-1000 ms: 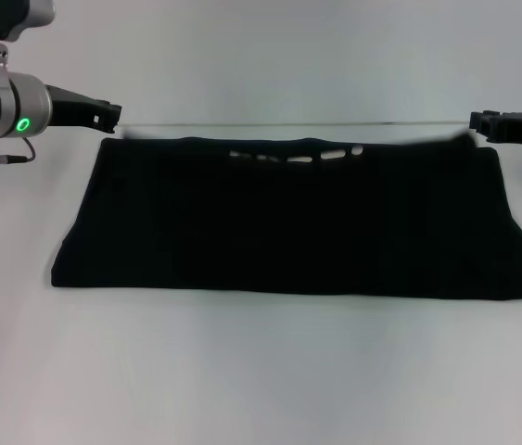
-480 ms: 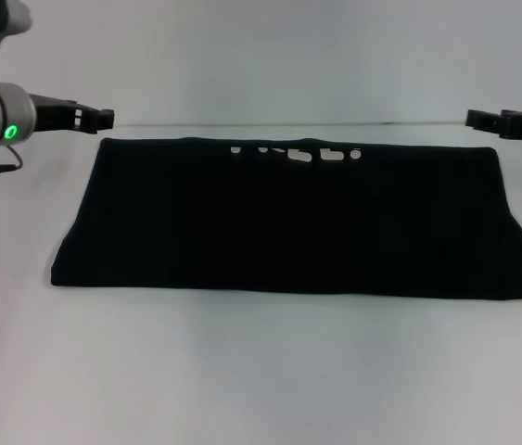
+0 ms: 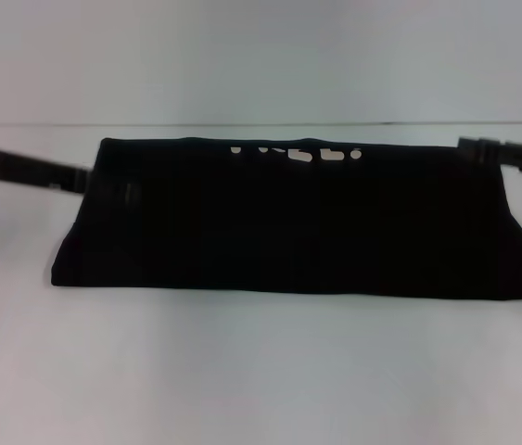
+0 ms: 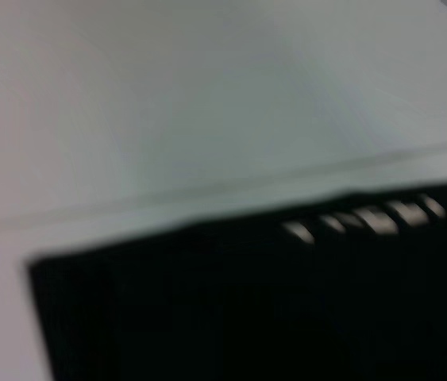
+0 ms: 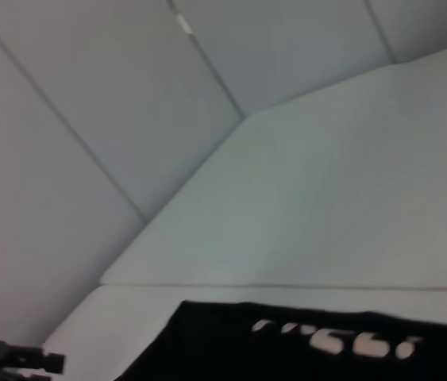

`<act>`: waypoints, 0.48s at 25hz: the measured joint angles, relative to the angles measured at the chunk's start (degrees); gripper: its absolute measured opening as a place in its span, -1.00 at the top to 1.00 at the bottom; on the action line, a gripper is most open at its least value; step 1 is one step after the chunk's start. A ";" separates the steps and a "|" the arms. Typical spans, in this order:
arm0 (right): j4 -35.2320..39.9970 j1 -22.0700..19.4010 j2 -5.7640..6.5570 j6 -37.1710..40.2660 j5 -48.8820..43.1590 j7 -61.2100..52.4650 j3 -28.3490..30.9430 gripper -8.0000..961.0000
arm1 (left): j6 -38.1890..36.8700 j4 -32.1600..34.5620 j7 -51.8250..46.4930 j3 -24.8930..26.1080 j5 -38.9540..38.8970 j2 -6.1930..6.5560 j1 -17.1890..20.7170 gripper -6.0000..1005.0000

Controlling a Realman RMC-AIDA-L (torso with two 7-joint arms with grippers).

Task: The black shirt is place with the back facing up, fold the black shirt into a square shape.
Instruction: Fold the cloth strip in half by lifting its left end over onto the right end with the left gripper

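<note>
A black shirt [image 3: 293, 222] is laid flat on a white table [image 3: 261, 371], spread across the middle of the head view as a wide, low band already folded into a long rectangle. Its long axis runs from the left of the frame to the right, and a strip of white lettering [image 3: 298, 152] peeks out along the far edge, near the upper centre. The near edge, toward the bottom of the frame, looks rounded like a fold line, while the far edge appears to be where loose layers meet. The left claw [image 3: 73, 176] is seen at the left edge of the frame, just beside or touching the shirt's left end; it is open, not closed on cloth. The right claw [image 3: 476, 148] is placed at the upper right, by the shirt's far right corner, and its opening cannot be told. The two claws are moving at opposite short ends, going from the far edge toward the near edge of the shirt. In the right wrist view, the left claw [image 5: 17, 359] is glimpsed in the lower left corner, beside the shirt's end.
</note>
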State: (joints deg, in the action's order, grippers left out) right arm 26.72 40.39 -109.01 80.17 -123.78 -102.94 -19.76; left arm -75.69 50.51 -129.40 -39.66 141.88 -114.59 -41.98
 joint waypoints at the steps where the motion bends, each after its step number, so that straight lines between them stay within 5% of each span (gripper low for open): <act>1: -0.01 -0.55 0.00 1.28 0.17 0.57 -0.08 -0.30 | -2.41 0.26 -0.76 0.13 0.00 0.22 0.51 -0.75; 9: 0.53 -1.80 -1.15 7.84 -0.19 5.65 -7.56 -0.44 | -13.78 0.14 -4.90 2.45 0.08 0.95 2.99 -0.89; 12: 1.81 -0.96 -1.32 8.18 -0.22 5.84 -12.34 -0.81 | -16.39 -0.93 -7.44 3.45 0.56 1.65 3.02 -0.89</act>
State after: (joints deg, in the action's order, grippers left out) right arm 28.53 39.43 -110.33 88.34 -124.00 -97.10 -32.11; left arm -92.07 49.58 -136.84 -36.22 142.44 -112.94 -38.96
